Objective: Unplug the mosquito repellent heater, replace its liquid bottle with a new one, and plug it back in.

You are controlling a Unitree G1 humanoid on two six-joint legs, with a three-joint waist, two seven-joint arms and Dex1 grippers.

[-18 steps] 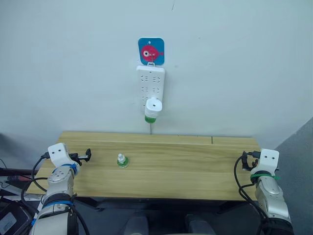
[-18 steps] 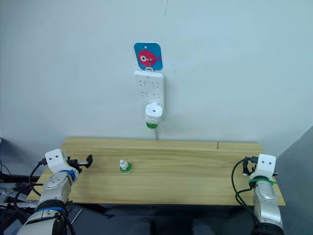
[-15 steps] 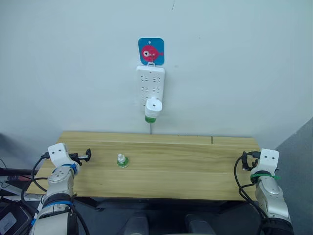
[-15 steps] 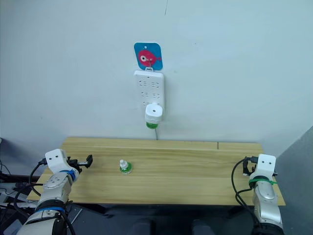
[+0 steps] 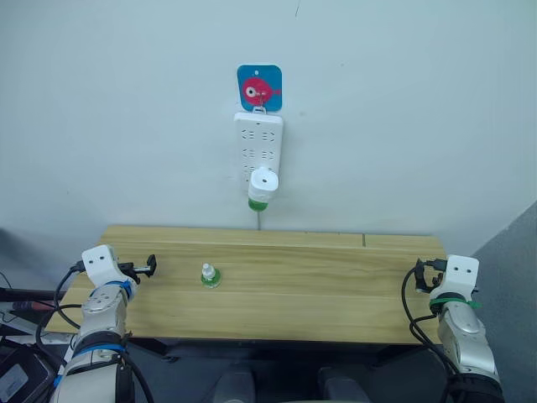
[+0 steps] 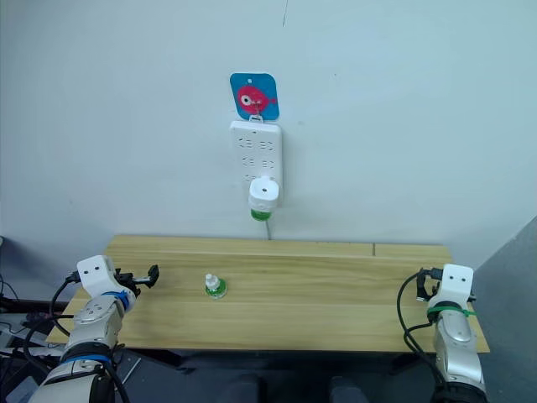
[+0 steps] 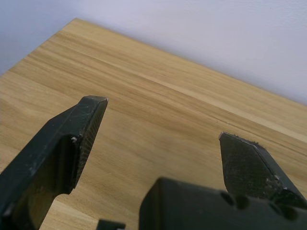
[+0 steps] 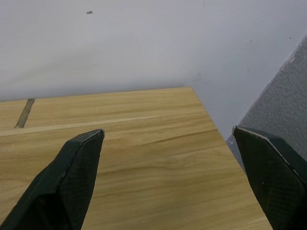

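While the mosquito repellent heater is plugged into the bottom of the power strip on the wall, its round vent hole is turned up and outward, away from the wall, and its long axis is run roughly vertical, slightly tilted. A green-collared bottle is seen screwed in below the heater, pointed down. The power strip is hung long-axis vertical under a blue sticker with a red fish, and a thin cord is dropped from it behind the table.

Below the power strip and slightly to its left, a small spare bottle with a green base is stood upright on the table, neck up, well apart from the heater.

Far to the left of the power strip, the left gripper is held just over the table's left end, fingers spread apart with nothing between them. Far to the right of the power strip, the right gripper is held over the table's right end, fingers wide apart, nothing held.
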